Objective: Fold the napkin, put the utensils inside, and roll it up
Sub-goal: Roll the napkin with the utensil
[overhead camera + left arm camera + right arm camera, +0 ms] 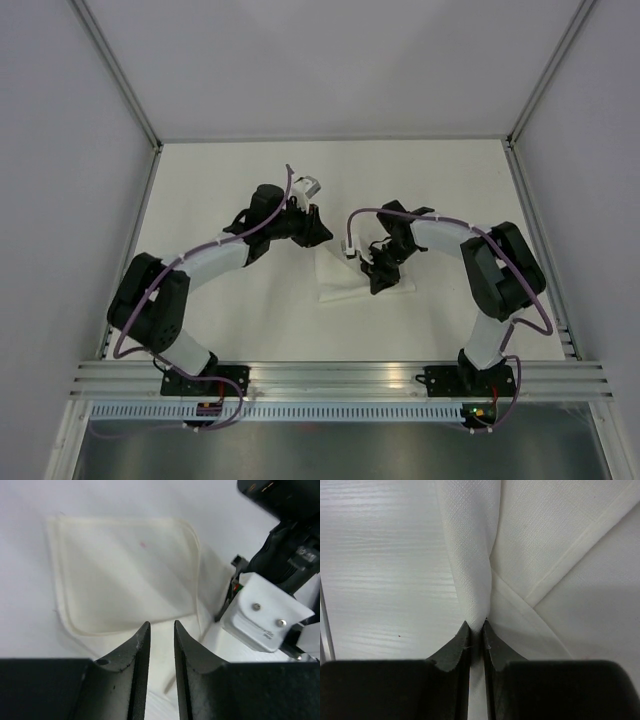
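- Right gripper [476, 626] sits at the bottom of its own wrist view. Its jaws are drawn together and clamped on a raised ridge of the napkin [470, 555], which runs up and away from the tips.
- Left gripper [160, 630] stands over the cloth with its jaws a little apart and nothing between them. Ahead of it lies a flat, hemmed panel of napkin with a rounded corner.
- Seen from overhead, the napkin is a small folded patch in the middle of the table [250, 180], between the two grippers.
- No utensils show plainly in any view, and I cannot tell whether they are tucked under the cloth.
- The step looks like folding, or the very start of the roll.
- The next move calls for carrying the pinched edge over without dragging the whole sheet, and the free left gripper could pin the flat panel.
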Tool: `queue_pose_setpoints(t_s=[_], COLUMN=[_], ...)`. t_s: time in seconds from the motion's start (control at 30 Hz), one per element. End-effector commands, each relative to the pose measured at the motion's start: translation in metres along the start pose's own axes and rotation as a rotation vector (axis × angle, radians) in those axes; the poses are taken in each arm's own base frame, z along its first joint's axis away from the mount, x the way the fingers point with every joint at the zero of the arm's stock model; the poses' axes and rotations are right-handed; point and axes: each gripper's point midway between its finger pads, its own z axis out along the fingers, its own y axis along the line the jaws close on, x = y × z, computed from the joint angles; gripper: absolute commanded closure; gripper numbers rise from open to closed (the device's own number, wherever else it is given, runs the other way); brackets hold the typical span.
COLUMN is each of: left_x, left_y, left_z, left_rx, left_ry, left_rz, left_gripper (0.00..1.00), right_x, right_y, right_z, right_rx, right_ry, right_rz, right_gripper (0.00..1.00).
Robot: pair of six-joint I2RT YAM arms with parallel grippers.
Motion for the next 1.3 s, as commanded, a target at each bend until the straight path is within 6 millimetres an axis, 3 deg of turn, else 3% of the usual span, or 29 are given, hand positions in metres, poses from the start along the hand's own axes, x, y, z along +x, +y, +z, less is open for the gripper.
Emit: queue_pose_setpoints(t_s=[0.0, 0.13, 0.3, 0.53, 0.77, 0.93, 1.13, 1.27], left_x=[-0.063, -0.069, -0.055, -0.011, 0.039, 0.075, 0.097, 0.100], left_y=[0.002, 0.001, -0.027, -0.075, -0.107, -0.113, -0.104, -0.096], left_z=[-0.030, -0.053, -0.057, -0.022, 0.021, 0.049, 0.069, 0.074], left_rx=[-0.169, -0.301, -0.398, -0.407, -0.327, -0.252, -0.227, -0.216], left_ry=[-0.350, -0.451, -0.451, -0.281, -0.125, -0.011, 0.064, 0.084], left_rz=[0.072, 0.198, 0.427, 0.729, 0.962, 1.031, 1.039, 0.995], left_gripper=[0.70, 0.68, 0.66, 0.64, 0.59, 0.54, 0.52, 0.50], right_x=[0.023, 0.025, 0.023, 0.025, 0.031, 0.034, 0.039, 0.041], right_y=[0.008, -0.001, -0.012, -0.022, -0.029, -0.030, -0.032, -0.030], right_z=[0.009, 0.011, 0.014, 0.017, 0.021, 0.022, 0.024, 0.024], right_rx=[-0.138, -0.190, -0.247, -0.263, -0.260, -0.263, -0.261, -0.272], right_ry=[0.070, 0.086, 0.076, 0.091, 0.116, 0.127, 0.139, 0.140], right_rz=[0.067, 0.112, 0.170, 0.215, 0.243, 0.253, 0.262, 0.271], right_gripper=[0.84, 0.84, 0.84, 0.84, 0.84, 0.84, 0.83, 0.83])
